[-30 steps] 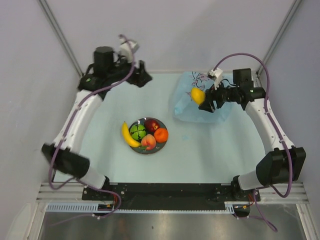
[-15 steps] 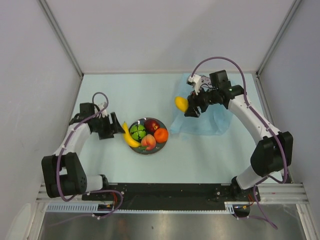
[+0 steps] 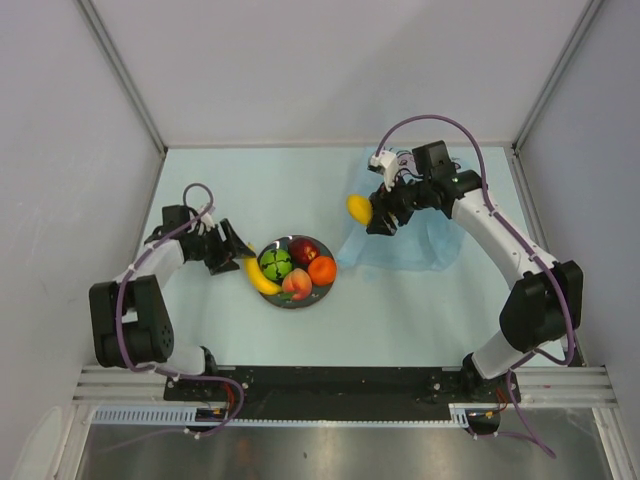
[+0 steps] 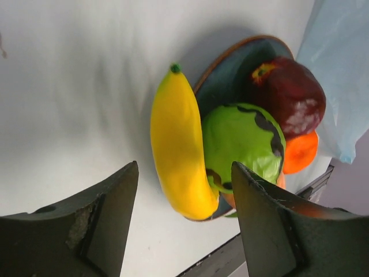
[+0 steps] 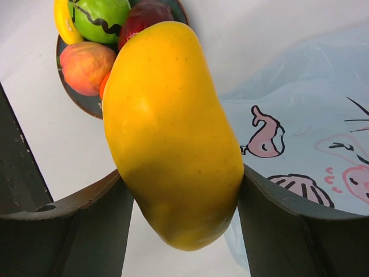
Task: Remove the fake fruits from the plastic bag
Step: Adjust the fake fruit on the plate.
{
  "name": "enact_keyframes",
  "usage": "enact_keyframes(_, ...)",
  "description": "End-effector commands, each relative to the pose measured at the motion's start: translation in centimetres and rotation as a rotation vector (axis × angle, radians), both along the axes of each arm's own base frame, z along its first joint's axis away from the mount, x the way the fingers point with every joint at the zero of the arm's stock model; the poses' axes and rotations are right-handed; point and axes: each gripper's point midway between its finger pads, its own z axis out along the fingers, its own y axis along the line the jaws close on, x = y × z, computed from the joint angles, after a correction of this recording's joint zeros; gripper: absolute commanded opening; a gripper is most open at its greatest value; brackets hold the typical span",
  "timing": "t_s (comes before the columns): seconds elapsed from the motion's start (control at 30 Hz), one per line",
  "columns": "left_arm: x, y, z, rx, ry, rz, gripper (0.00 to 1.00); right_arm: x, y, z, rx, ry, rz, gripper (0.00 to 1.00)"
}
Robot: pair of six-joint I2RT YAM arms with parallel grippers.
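Yellow-orange mango [image 3: 359, 208], pinched across its short axis in the right end effector [image 3: 372, 213], hangs just left of the plastic bag [image 3: 425, 240]; the plate [image 3: 318, 297] lies nearer, leftward.

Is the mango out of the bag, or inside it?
Out. The right gripper is shut on the mango, lifted beside the plastic bag, not inside it.

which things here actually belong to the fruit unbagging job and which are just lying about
Job: mango in the right gripper, plastic bag, banana, green round fruit, dark red apple, orange, peach.
Just there: dark plate under the fruits, table.
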Motion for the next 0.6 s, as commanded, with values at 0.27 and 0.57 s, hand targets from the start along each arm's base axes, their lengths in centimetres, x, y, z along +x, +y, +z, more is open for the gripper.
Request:
enact_keyframes(0.27,6.3,0.5,1.1,-0.091,-0.056,-0.036,0.54,1.3,0.1,0.3,-0.032,-0.074,-0.003,0.50)
enact_keyframes(0.57,6.2,0.0,0.9,-0.132,-0.043,-0.060,0.48,1.6,-0.2,-0.4,-0.051,-0.074,-0.005,0.50)
